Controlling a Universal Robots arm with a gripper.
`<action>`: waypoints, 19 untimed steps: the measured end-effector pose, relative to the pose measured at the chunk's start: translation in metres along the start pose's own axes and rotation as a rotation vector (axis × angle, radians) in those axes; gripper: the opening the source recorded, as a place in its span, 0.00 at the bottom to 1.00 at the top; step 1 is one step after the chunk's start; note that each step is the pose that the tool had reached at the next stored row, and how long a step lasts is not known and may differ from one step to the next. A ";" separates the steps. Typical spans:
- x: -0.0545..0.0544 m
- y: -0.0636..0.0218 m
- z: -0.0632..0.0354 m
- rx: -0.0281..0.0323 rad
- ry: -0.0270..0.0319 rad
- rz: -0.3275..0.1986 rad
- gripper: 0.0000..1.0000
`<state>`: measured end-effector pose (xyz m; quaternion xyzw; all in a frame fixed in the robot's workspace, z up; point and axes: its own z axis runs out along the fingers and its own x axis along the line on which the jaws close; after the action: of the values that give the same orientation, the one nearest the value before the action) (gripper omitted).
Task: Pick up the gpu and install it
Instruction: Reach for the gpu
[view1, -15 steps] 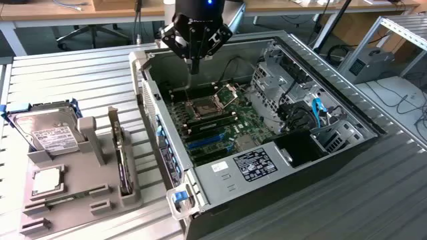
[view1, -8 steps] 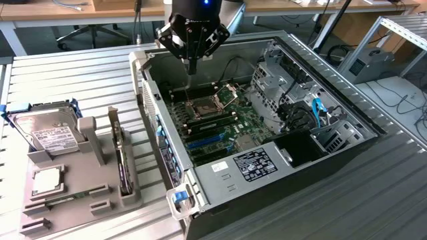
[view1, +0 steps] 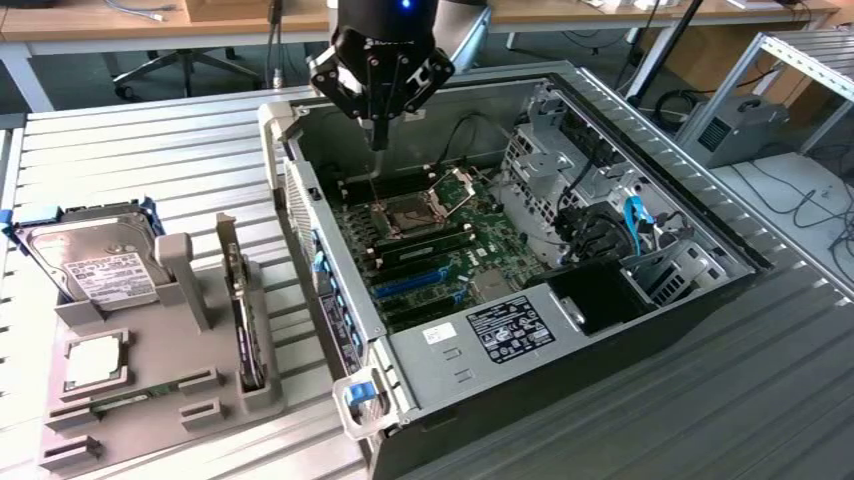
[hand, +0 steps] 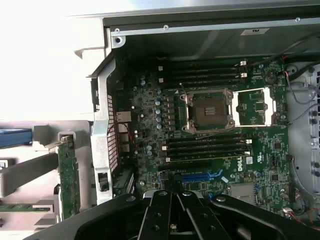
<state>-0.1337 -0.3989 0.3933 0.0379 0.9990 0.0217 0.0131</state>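
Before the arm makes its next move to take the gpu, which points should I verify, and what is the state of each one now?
1. Tool empty: ok, it holds nothing and hangs above the open case.
2. Tool opened for a grasp: not ok, it is shut.
3. gpu reachable: ok, it stands on edge in the grey holder, with nothing on top of it.
4. Blue slot free: ok, no card sits in it.
5. Rear bracket opening free: cannot tell.
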 end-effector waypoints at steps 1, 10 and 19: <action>0.001 -0.0001 0.0000 0.0000 0.0000 0.000 0.11; 0.007 -0.0005 -0.0002 0.0001 0.0000 0.000 0.11; 0.014 -0.0010 -0.0004 0.0001 0.0000 0.000 0.11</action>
<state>-0.1477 -0.3989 0.3933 0.0379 0.9990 0.0217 0.0131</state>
